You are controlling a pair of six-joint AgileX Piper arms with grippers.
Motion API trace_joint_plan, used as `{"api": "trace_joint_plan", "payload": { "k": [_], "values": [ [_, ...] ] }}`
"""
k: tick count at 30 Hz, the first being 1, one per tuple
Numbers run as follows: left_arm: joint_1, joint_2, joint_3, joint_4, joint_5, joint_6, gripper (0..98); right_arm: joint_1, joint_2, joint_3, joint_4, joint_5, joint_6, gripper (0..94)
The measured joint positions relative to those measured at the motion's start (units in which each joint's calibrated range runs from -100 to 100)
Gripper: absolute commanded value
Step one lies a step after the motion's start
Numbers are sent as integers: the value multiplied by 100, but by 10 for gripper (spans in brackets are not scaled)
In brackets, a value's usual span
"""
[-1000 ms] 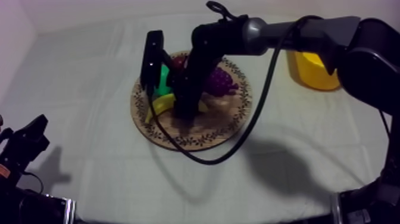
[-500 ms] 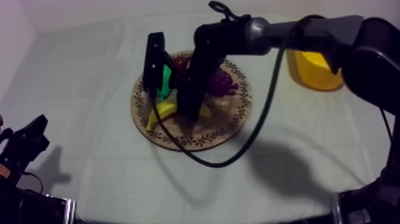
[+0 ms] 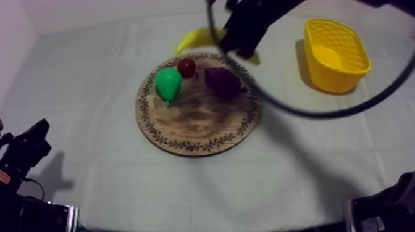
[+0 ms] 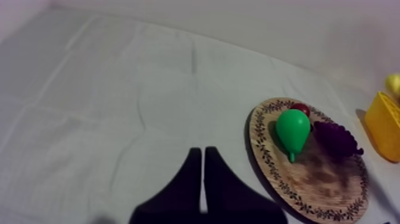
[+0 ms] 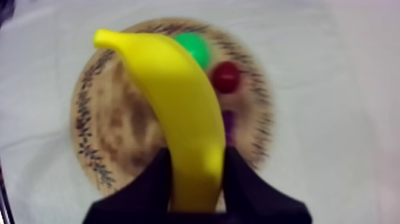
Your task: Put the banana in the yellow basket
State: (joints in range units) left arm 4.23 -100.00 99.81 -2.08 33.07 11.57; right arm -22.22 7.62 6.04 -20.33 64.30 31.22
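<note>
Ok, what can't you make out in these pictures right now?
Top view: the right arm covers much of the banana.
Right wrist view: the banana, held by the right gripper, hides most of the grapes.
Left wrist view: the frame edge cuts off the yellow basket.

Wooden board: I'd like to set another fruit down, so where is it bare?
On the wooden board, the near half, in front of the pear and grapes, is bare. The far edge is crowded: pear, small red fruit, grapes.

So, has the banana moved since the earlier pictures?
Yes: the banana has left the wooden board, now up past its far rim in the right gripper.
</note>
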Motion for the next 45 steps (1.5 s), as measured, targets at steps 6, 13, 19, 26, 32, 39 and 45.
{"api": "trace_joint_plan", "payload": {
  "k": [6,13,19,26,32,39,45],
  "values": [
    [0,0,0,0,0,0,1,694,-860,-212,-13,156,-122,88],
    [0,0,0,0,0,0,1,1614,-704,-378,143,91,-349,115],
    [0,0,0,0,0,0,1,2277,-232,-419,276,-50,-613,122],
    [0,0,0,0,0,0,1,2639,217,-124,390,-394,-582,151],
    [0,0,0,0,0,0,1,2707,492,231,422,-750,-591,294],
    [0,0,0,0,0,0,1,2792,635,362,463,-907,-668,529],
    [0,0,0,0,0,0,1,2878,310,534,468,-783,-692,548]
  ]
}}
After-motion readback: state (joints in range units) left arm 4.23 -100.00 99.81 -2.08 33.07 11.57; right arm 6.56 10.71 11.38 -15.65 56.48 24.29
